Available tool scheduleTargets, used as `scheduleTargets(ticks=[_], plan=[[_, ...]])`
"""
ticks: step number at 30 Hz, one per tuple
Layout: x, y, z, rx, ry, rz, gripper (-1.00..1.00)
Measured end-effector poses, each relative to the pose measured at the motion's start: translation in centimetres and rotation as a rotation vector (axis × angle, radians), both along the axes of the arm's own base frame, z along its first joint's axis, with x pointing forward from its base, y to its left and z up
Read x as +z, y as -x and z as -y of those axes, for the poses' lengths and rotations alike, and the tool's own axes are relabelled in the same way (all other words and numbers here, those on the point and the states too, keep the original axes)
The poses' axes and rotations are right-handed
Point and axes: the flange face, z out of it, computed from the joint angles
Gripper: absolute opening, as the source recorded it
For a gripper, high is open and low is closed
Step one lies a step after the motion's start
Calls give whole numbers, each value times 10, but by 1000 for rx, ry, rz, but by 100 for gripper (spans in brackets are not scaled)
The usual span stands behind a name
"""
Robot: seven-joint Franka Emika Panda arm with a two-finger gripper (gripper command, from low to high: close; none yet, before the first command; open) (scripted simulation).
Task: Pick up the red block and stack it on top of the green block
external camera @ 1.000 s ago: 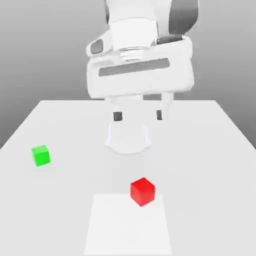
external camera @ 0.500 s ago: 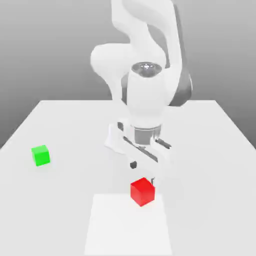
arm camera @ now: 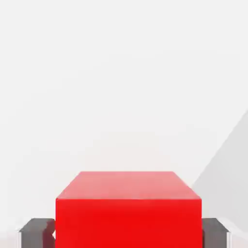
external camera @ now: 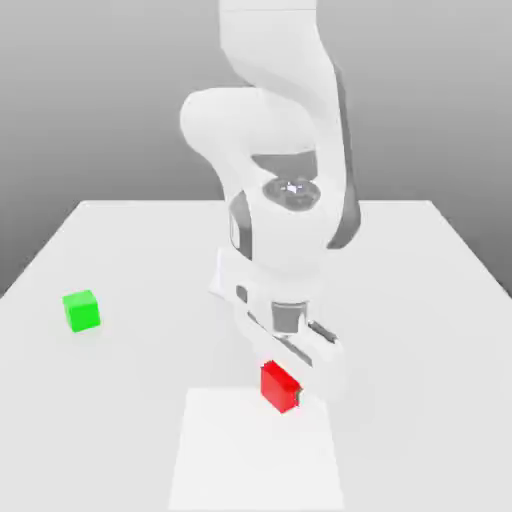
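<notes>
The small bright red matte cube [external camera: 277,383] sits on the white counter [external camera: 420,300] near its front edge, at the back edge of a paler rectangular patch [external camera: 255,450] on the surface. In the exterior view only its left face and part of its top show; the rest is hidden behind the white end effector [external camera: 290,392], which is lowered over it. In the hand view the red cube [arm camera: 128,208] stands between two dark grey finger pads [arm camera: 38,232], one against each side, so the end effector is clenched on the cube; the cube's lower part and the pads are cut off by the frame edge. Whether the cube rests on the counter or is just off it is hard to tell. A tiny greenish speck shows at the cube's lower right corner in the exterior view, too small to identify. The small bright green matte cube [external camera: 81,310] lies well apart, toward the exterior view's left, alone on the counter. The white robot arm [external camera: 280,150] rises behind the red cube, its upper part cut off by the frame.
</notes>
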Motion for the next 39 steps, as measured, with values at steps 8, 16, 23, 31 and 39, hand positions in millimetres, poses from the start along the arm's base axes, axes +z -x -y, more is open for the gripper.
scheduleTargets(ticks=[8, 16, 23, 31, 39], plan=[[21, -5, 0, 3, -4, 4, -100], [56, -2, 0, 2, -1, 1, -100], [78, -4, 75, -123, 2, 6, -100], [96, 37, 212, -358, 5, 13, -100], [103, 138, 320, -599, 6, 6, -100]])
